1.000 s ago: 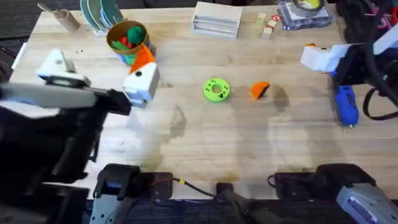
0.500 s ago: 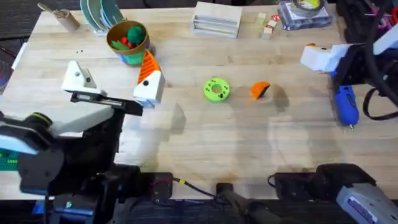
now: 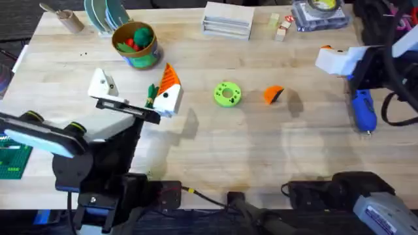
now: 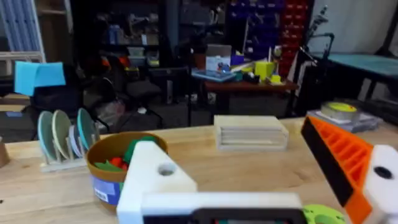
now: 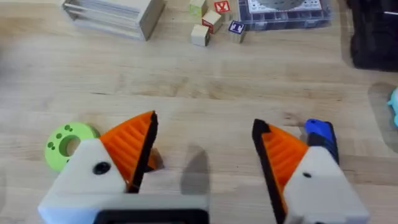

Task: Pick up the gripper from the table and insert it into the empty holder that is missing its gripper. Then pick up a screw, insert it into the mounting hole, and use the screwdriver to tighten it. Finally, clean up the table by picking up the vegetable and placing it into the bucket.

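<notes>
The left gripper (image 3: 134, 96) is hovering over the table with its jaws spread wide and nothing between them; one finger is a bare white holder (image 3: 102, 83), the other is wearing an orange pad (image 3: 170, 77). The vegetable (image 3: 152, 95) is lying just inside that padded finger. At about 12 o'clock from the gripper, the bucket (image 3: 135, 44) is standing with red and green toys inside, a plate rack (image 3: 104, 14) behind it. At 3 o'clock a green disc (image 3: 227, 93) is sitting between the left gripper and the loose orange gripper (image 3: 273, 94). The right gripper (image 5: 202, 163) is also standing open and empty, with the screwdriver (image 3: 363, 111) lying just beside it at the table's right edge.
</notes>
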Robot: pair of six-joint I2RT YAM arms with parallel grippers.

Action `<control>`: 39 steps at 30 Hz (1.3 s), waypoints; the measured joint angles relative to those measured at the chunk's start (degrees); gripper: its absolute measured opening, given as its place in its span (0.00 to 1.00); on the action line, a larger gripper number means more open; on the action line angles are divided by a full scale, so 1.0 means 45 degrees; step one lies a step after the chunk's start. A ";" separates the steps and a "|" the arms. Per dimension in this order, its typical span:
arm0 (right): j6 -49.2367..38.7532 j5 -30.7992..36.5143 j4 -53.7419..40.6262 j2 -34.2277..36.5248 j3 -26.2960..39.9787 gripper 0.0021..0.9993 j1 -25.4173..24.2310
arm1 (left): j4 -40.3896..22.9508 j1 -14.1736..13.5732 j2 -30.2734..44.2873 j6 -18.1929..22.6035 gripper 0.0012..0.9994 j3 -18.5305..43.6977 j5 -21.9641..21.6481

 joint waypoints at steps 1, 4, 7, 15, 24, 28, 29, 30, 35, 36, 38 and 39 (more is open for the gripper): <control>0.0000 0.0000 -0.0002 0.0000 0.0000 0.97 0.0000 | 0.0044 0.0000 0.0004 0.0000 0.99 0.0000 0.0076; 0.0000 0.0000 -0.0005 0.0000 0.0000 0.97 0.0000 | 0.0040 0.0000 0.0004 -0.0005 0.99 0.0000 0.0244; 0.0000 0.0000 -0.0003 0.0000 0.0000 0.97 0.0000 | -0.0478 0.0000 0.0004 -0.0002 0.99 0.0005 0.0333; 0.0000 0.0000 -0.0004 0.0000 0.0000 0.97 0.0000 | -0.3470 0.0000 0.0013 -0.0028 0.99 0.0005 0.0354; 0.0000 0.0000 -0.0005 0.0000 0.0000 0.97 0.0000 | -0.3473 0.0000 0.0018 -0.0029 0.99 0.0005 0.0362; 0.0000 0.0000 -0.0005 0.0000 0.0000 0.97 0.0000 | -0.3473 0.0000 0.0017 -0.0029 0.99 0.0005 0.0362; 0.0000 0.0000 -0.0005 0.0000 0.0000 0.97 0.0000 | -0.3473 0.0000 0.0018 -0.0029 0.99 0.0005 0.0362; 0.0000 0.0000 -0.0005 0.0000 0.0000 0.97 0.0000 | -0.3473 0.0000 0.0018 -0.0033 0.99 0.0005 0.0362; 0.0000 0.0000 -0.0005 0.0000 0.0000 0.97 0.0000 | -0.3473 0.0000 0.0018 -0.0029 0.99 0.0005 0.0362; 0.0000 0.0000 -0.0005 0.0000 0.0000 0.97 0.0000 | -0.3473 0.0000 0.0018 -0.0029 0.99 0.0005 0.0362; 0.0000 0.0000 -0.0005 0.0000 0.0000 0.97 0.0000 | -0.3473 0.0000 0.0017 -0.0029 0.99 0.0005 0.0362; 0.0000 0.0000 -0.0005 0.0000 0.0000 0.97 0.0000 | -0.3473 0.0000 0.0018 -0.0029 0.99 0.0005 0.0362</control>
